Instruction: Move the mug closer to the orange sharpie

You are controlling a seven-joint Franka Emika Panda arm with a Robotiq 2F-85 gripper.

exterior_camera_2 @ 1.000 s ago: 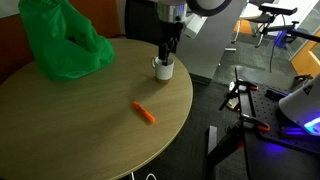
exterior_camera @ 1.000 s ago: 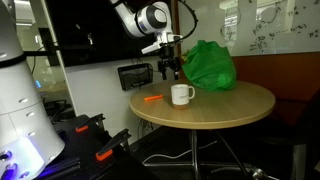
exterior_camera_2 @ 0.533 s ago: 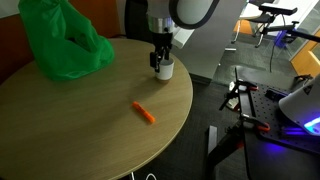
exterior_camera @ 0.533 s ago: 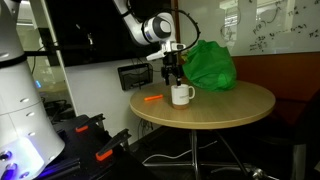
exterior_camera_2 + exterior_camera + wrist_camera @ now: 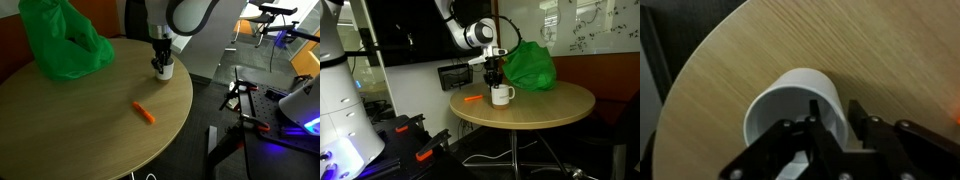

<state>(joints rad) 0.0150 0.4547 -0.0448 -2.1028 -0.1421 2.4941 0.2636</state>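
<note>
- The mug (image 5: pixel 501 95) stands upright on the round wooden table (image 5: pixel 552 106), mouth up, so its long axis is vertical.
- In an exterior view the mug's handle points right, away from the orange sharpie (image 5: pixel 473 99).
- In that view the mug sits a little left of the middle of the table. The sharpie lies to its left, near but not touching.
- The sharpie lies flat. Its long axis runs roughly left to right there, and in an exterior view (image 5: pixel 145 113) it runs diagonally from far left to near right.
- In that view the mug (image 5: pixel 164 70) is at the far edge of the table (image 5: pixel 80 125), with the sharpie nearer and apart from it.
- The gripper (image 5: pixel 494 80) points straight down over the mug's rim in both exterior views (image 5: pixel 161 64).
- In the wrist view the gripper (image 5: pixel 843 135) is partly closed and still closing. One of its fingers (image 5: pixel 816 125) is inside the mug (image 5: pixel 790 100) and the other is outside, with the mug's right wall between them. A gap shows beside the outer finger.
- The handle is not visible in the wrist view.
- A green bag (image 5: pixel 530 64) sits on the table behind and to the right of the mug.
</note>
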